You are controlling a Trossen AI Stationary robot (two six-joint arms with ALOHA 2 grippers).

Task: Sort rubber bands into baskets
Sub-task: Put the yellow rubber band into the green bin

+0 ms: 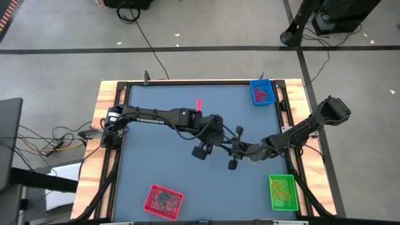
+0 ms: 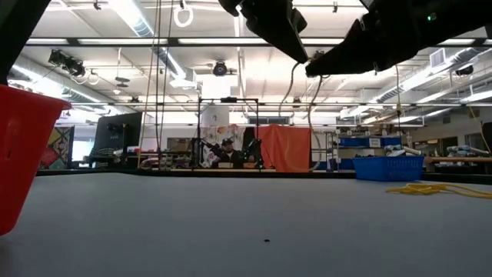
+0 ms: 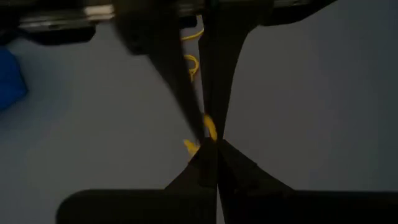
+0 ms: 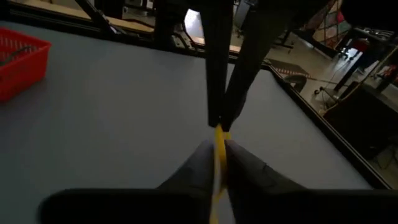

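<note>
My left gripper [image 1: 222,144] and my right gripper [image 1: 235,150] meet tip to tip above the middle of the blue-grey table, both shut on one yellow rubber band [image 4: 218,133]. The band also shows in the left wrist view [image 3: 209,129]. More yellow bands [image 3: 193,62] lie loose on the table below; they also show in the low view [image 2: 434,188]. The blue basket [image 1: 262,92] stands at the far right corner, the green basket [image 1: 282,190] at the near right, and the red basket [image 1: 164,200] at the near edge; each holds bands. My left gripper pinches the yellow band [image 3: 209,129] between its two fingertips. A short bit of the band [image 3: 189,146] sticks out beside them. The band is lifted clear of the table. My left gripper's fingers [image 4: 214,74] meet the right gripper's head on. My right gripper pinches the same yellow band [image 4: 218,142] between its two fingers. The band runs back between them as a thin strip [image 4: 216,186]. Its fingers [image 3: 217,74] come from the table's right side, opposite the left gripper's. The band is clear of the table.
A small pink thing [image 1: 199,103] sticks out from my left arm. A raised frame [image 1: 187,82] runs round the table. Black cables hang at both wrists [image 1: 237,132]. The room beyond holds benches and a person far off [image 2: 227,146].
</note>
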